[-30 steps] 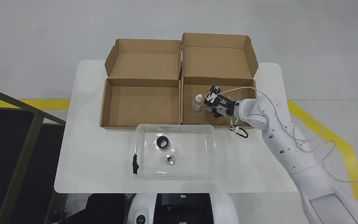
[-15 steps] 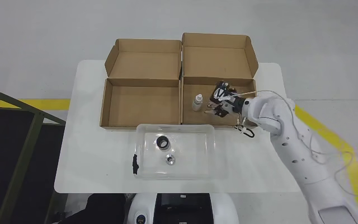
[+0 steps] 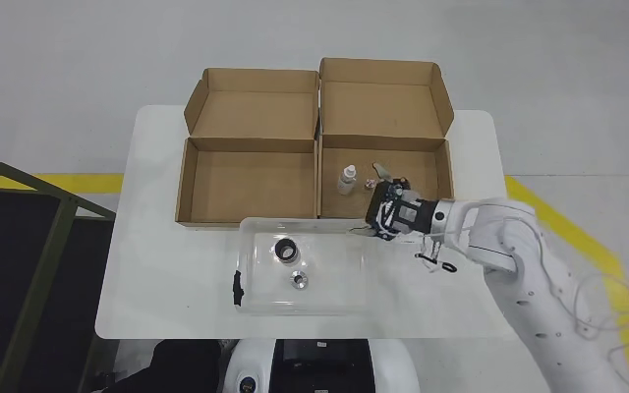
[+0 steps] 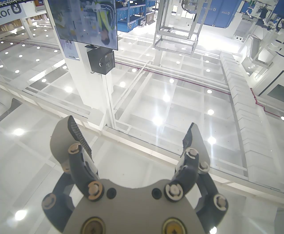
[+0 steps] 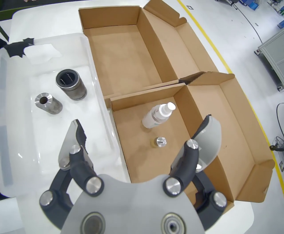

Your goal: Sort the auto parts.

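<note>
My right gripper [image 5: 142, 123], spread wide and empty, hangs over the rim between the clear bin [image 5: 97, 82], containing bearing [image 5: 70, 85] and bushing [image 5: 47, 103], and the right carton [image 5: 221, 124], where spray bottle [image 5: 158, 116] and metal cap [image 5: 160, 141] stand. Left gripper [image 4: 132, 124]: wide.

Gripper [image 5: 143, 124]: empty, jaws wide apart.
Box [image 5: 233, 137]: bottle [image 5: 158, 115]; metal knob [image 5: 160, 141] at its 3 o'clock, from the robot.
Bin [image 5: 33, 137]: dark cylinder [image 5: 70, 84], steel cylinder [image 5: 47, 103].

Factory hall: yellow floor line [image 3: 69, 182], aluminium frame cage [image 4: 177, 33], blue storage racks [image 4: 131, 13].
</note>
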### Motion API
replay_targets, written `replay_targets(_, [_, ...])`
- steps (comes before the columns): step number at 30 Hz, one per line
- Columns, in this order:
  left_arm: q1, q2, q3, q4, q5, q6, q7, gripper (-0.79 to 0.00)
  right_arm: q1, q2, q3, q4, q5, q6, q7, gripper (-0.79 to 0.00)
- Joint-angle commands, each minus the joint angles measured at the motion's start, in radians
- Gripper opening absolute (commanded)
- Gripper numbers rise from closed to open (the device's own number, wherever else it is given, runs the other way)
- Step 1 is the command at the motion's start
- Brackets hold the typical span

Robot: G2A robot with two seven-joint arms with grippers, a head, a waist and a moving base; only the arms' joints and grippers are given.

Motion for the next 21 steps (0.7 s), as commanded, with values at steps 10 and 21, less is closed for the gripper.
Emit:
replay_targets(10, [0.0, 0.0, 0.0, 0.0, 0.0, 0.0, 0.0, 0.0, -0.025, -0.004, -0.116, -0.08, -0.051, -0.055, 0.0, 0.0])
replay_targets(21, [0.0, 0.0, 0.0, 0.0, 0.0, 0.0, 0.0, 0.0, 0.034, -0.025, -0.259, -0.034, -0.101, -0.075, 0.001, 0.0])
